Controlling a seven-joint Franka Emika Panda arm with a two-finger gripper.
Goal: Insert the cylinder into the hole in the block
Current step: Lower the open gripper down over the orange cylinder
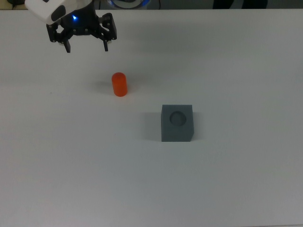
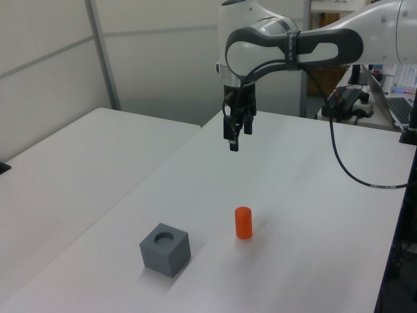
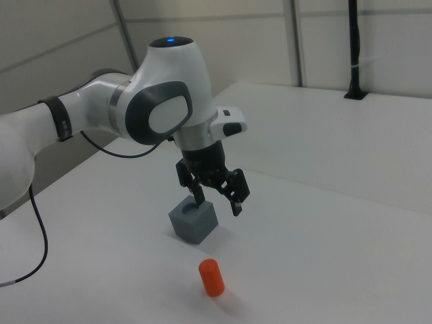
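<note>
One cylinder point(image 1: 119, 84), orange-red, upright on tabletop point(image 1: 236, 56), nearer far edge in top view. One block point(image 1: 177, 123), dark grey, closer to tabletop's middle. One hole point(image 1: 178, 118) in block's upper face. One arm of mine, one pair of jaws, two fingers point(image 1: 68, 46). One white tabletop carrying both things. Second tabletop point(image 2: 58, 169) beside it in left view.

We see an orange-red cylinder point(image 1: 119, 84) on a plain white table point(image 1: 236, 61), and to its right in the top view a dark grey block point(image 1: 177, 124) with a darker grey hole point(image 1: 178, 118). The gripper point(image 1: 87, 48) is black with a small blue light, under a white and grey arm point(image 3: 135, 108).
</note>
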